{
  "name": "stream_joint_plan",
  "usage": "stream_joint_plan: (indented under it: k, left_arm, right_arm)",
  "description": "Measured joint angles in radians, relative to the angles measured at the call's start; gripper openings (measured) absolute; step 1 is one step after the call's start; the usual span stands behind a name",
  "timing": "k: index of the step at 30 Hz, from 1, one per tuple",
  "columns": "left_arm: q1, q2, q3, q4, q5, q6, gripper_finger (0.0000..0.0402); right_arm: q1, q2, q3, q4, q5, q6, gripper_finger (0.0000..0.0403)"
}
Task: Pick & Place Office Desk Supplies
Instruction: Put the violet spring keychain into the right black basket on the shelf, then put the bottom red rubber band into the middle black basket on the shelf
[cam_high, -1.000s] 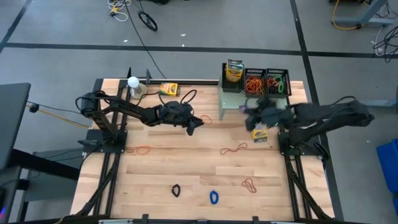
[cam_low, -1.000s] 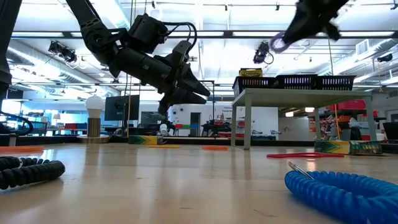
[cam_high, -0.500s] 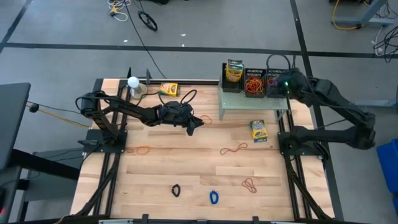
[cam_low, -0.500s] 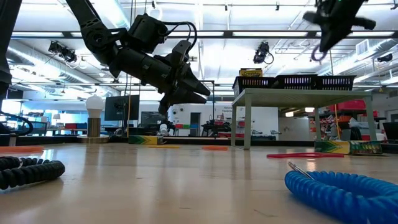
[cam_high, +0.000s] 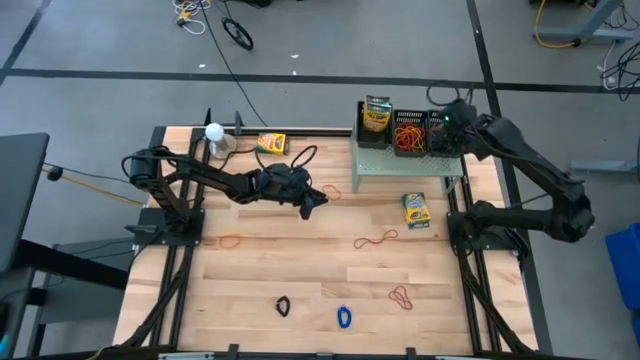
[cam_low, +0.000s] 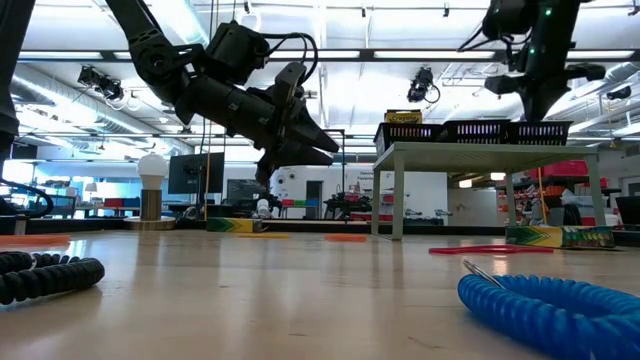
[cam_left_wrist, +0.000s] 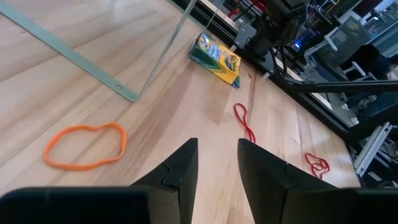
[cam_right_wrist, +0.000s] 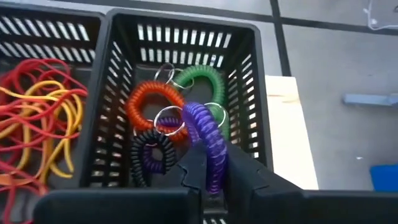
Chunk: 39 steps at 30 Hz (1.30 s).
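Observation:
Three black mesh trays stand in a row on the pale green shelf (cam_high: 400, 165) at the far right. The left tray holds a crayon box (cam_high: 376, 115), the middle one red and yellow rubber bands (cam_high: 407, 132), and the right tray (cam_high: 447, 135) coiled loops (cam_right_wrist: 165, 118). My right gripper (cam_right_wrist: 210, 155) hangs over that right tray, shut on a purple coil loop (cam_right_wrist: 208, 140). My left gripper (cam_high: 318, 198) hovers open above mid-table with nothing between its fingers (cam_left_wrist: 217, 144). Another crayon box (cam_high: 416, 209) lies flat on the table in front of the shelf. My right gripper pinches the purple coil loop between its two fingers, across one stretch of the coil (cam_right_wrist: 214, 168). The fingers slant down from above toward the tray. The rest of the coil reaches forward over the orange, green and black coils; whether it rests on them I cannot tell.
Loose on the table lie an orange band (cam_left_wrist: 86, 146), red bands (cam_high: 375, 240) (cam_high: 402, 296), a black coil (cam_high: 283, 305) and a blue coil (cam_high: 344, 317). A third crayon box (cam_high: 271, 143) and a white ball on a stand (cam_high: 214, 131) stand near the far edge.
My right gripper has swung from in front of the shelf, above the lying crayon box, toward the table's far edge. It now stands over the right tray, tipped more downward and still carrying the purple coil.

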Motion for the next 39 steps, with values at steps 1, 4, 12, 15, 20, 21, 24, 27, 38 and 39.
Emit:
stream_joint_plan:
  k: [1,4,12,15,20,21,24,27,38,39]
  left_arm:
    - [0.0,0.0,0.0,0.0,0.0,0.0,0.0119]
    - [0.0,0.0,0.0,0.0,0.0,0.001,0.0119]
    - [0.0,0.0,0.0,0.0,-0.002,0.005,0.0119]
    - [0.001,0.0,0.0,0.0,-0.004,0.005,0.0119]
    - [0.001,0.0,0.0,0.0,-0.004,0.005,0.0119]
    - [0.001,0.0,0.0,0.0,-0.004,0.005,0.0119]
    - [0.001,0.0,0.0,0.0,-0.003,0.005,0.0119]
    - [0.001,0.0,0.0,-0.001,-0.001,0.021,0.0119]
    - [0.01,0.001,0.0,-0.026,0.0,0.119,0.0119]
    - [0.01,0.001,0.0,-0.026,-0.001,0.118,0.0119]
  right_arm:
    - [0.0,0.004,-0.003,0.001,0.009,0.001,0.0043]
    - [0.0,0.008,-0.009,0.001,0.016,0.007,0.0056]
    - [0.0,0.007,-0.009,0.026,0.014,0.026,0.0113]
    - [0.0,0.007,-0.009,0.049,-0.012,0.025,0.0128]
    - [0.001,0.004,0.011,0.063,-0.056,-0.034,0.0136]
    - [0.005,0.004,0.025,0.065,-0.071,-0.062,0.0132]
    - [0.048,-0.014,0.061,0.076,-0.115,-0.141,0.0108]
    - [0.136,-0.057,0.058,0.134,-0.167,-0.199,0.0065]
    - [0.514,-0.229,-0.239,0.466,-0.275,-0.209,0.002]
    - [0.554,-0.237,-0.257,0.481,-0.283,-0.195,0.0017]
